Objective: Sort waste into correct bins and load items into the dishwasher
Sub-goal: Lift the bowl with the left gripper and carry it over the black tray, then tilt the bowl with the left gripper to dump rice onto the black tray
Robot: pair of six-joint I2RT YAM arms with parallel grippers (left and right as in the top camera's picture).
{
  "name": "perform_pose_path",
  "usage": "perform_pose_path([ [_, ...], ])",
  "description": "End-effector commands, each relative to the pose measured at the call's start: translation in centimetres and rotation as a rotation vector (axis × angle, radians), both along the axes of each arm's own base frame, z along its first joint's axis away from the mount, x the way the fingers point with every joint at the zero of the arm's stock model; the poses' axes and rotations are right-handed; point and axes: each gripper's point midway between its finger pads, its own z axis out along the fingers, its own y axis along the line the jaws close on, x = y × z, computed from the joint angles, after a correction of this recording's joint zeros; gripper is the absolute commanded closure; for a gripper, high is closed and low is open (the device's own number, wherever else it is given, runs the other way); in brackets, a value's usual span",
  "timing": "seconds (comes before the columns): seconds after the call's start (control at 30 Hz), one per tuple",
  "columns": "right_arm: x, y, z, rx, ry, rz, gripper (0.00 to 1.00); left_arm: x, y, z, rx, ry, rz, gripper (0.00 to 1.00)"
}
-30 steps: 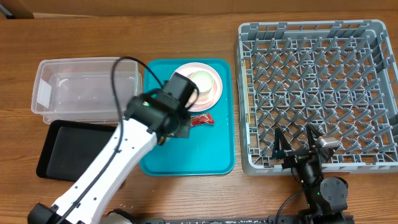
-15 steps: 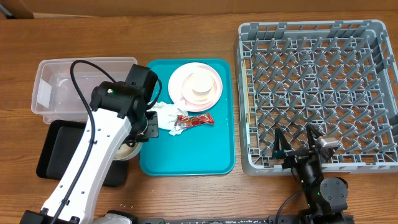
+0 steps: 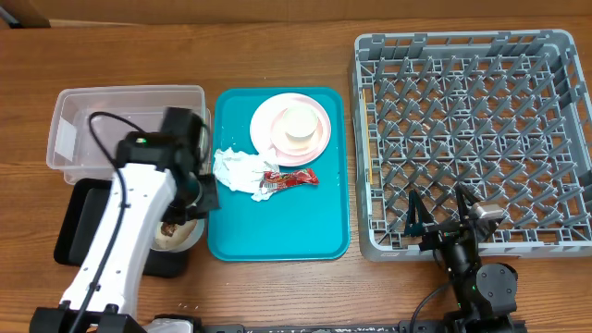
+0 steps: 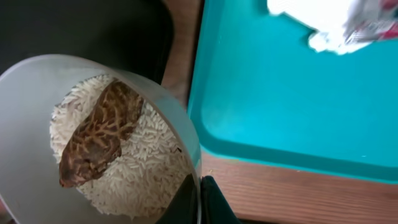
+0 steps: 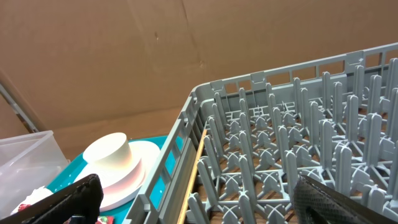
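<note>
By black tray point(image 3: 83, 222), left tool point(image 4: 198, 200) pinches bowl point(image 4: 25, 115) (rice point(image 4: 149, 165) clear wrist-side); right tool point(image 5: 199, 199) spread.

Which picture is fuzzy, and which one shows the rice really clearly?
Right wrist view: the fingers of the right gripper are dark blurs at the bottom corners. Left wrist view: the rice and brown lump in the bowl look sharp.

Nothing legible shows in any view: no word, number or brand. The clear tub point(image 3: 129, 111) carries a pale rectangular sticker point(image 3: 65, 141) on its left wall, and from overhead it is too small to tell whether anything is printed on it. The red wrapper point(image 3: 289, 179) on the teal tray point(image 3: 277, 236) shows light markings that are too blurred to read.
</note>
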Motion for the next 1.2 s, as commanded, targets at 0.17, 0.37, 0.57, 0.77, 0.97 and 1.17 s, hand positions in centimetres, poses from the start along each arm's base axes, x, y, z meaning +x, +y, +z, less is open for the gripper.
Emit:
perform_pose_path([
  [0.17, 0.0, -0.1, -0.2, 0.002, -0.003, -0.004, 0.0, 1.8, 2.7, 0.4, -0.258, -0.11, 0.088, 0.96],
  [0.37, 0.0, -0.1, -0.2, 0.002, -0.003, -0.004, 0.0, 2.0, 5.4, 0.7, -0.487, -0.237, 0.197, 0.96],
  [0.57, 0.0, -0.1, -0.2, 0.002, -0.003, -0.003, 0.0, 2.2, 8.6, 2.2, -0.732, -0.512, 0.309, 0.96],
  [0.77, 0.0, -0.1, -0.2, 0.002, -0.003, -0.004, 0.0, 1.1, 12.3, 2.1, -0.828, -0.714, 0.505, 0.96],
  [0.97, 0.0, -0.1, -0.2, 0.002, -0.003, -0.004, 0.0, 0.0, 14.7, 1.7, -0.854, -0.86, 0.614, 0.96],
  [1.17, 0.0, -0.1, -0.2, 0.002, -0.003, -0.003, 0.0, 0.3, 15.4, 3.0, -0.897, -0.977, 0.606, 0.95],
])
